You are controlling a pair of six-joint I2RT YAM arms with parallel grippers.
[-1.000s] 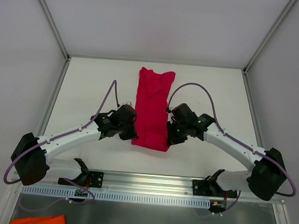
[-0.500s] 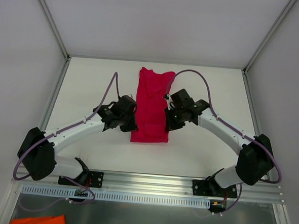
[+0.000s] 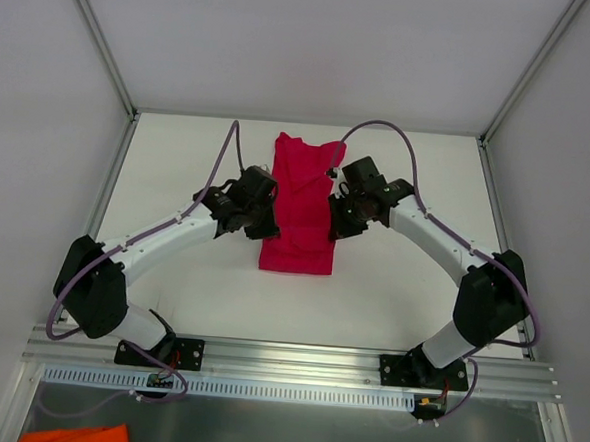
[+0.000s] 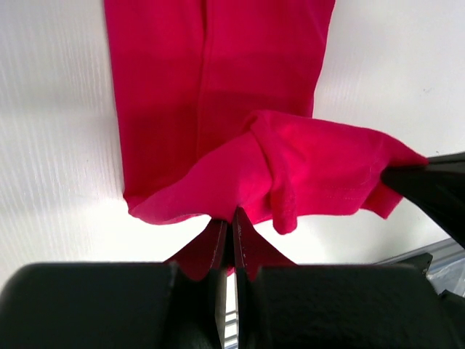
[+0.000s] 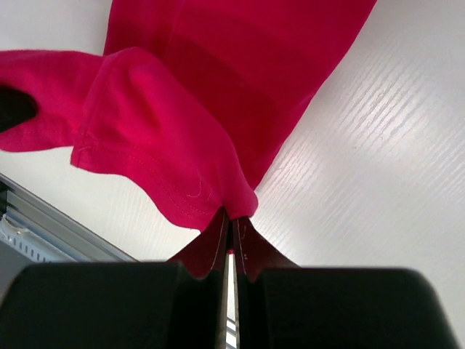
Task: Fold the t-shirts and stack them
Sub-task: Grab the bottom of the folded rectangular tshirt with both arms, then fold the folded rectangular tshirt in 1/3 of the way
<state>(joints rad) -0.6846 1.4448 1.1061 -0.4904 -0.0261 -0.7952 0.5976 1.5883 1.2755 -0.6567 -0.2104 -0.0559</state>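
While left hand point(image 4: 231, 216), right hand point(image 5: 231, 219) pinch: one t-shirt point(image 3: 302, 186).

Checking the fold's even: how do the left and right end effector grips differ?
Left end effector grips the t-shirt on its left, right end effector on its right. Cloth by the left bunches into a twist; by the right it hangs smoother, hem stitching showing. Both shut on lifted cloth.
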